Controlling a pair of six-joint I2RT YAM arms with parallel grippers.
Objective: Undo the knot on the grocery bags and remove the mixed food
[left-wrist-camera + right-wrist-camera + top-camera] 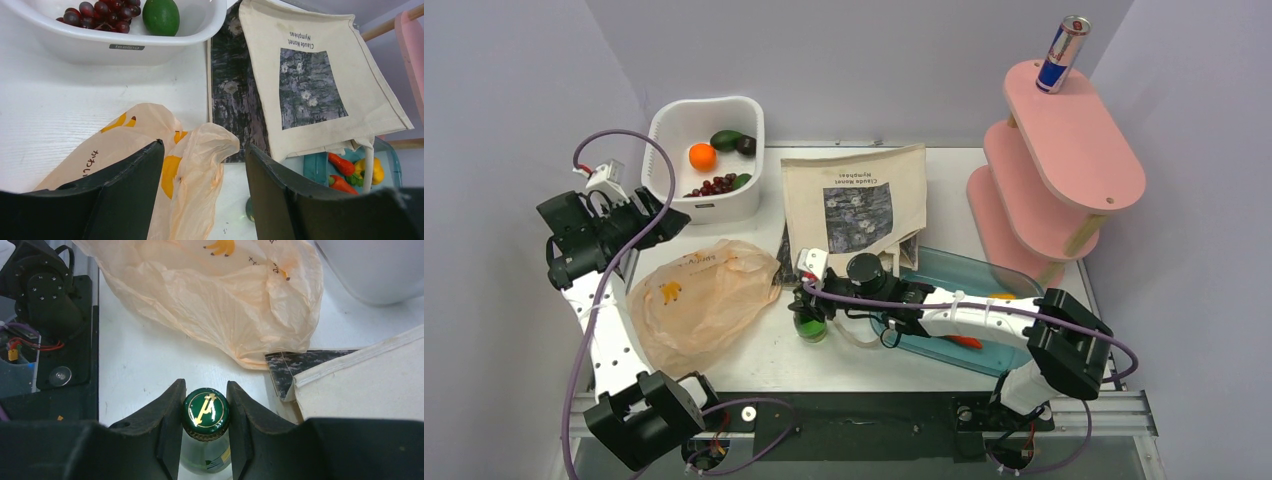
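White table [764, 355], tote [809, 200] (Claude Monet Nymphéas)

Worktop [754, 360]: white and flat.
Landmark: cream canvas tote [854, 200], lying flat in the middle.
Left of the tote, far side: white tub [714, 205], near it.
Left of the tote, near side: peach plastic bag [699, 300], crumpled, just beside its corner.
Right of the tote, near side: teal tray [964, 275], meeting its corner.
Right of the tote: pink tiered stand [1074, 140].
In front of the tote: green bottle [810, 325], upright.
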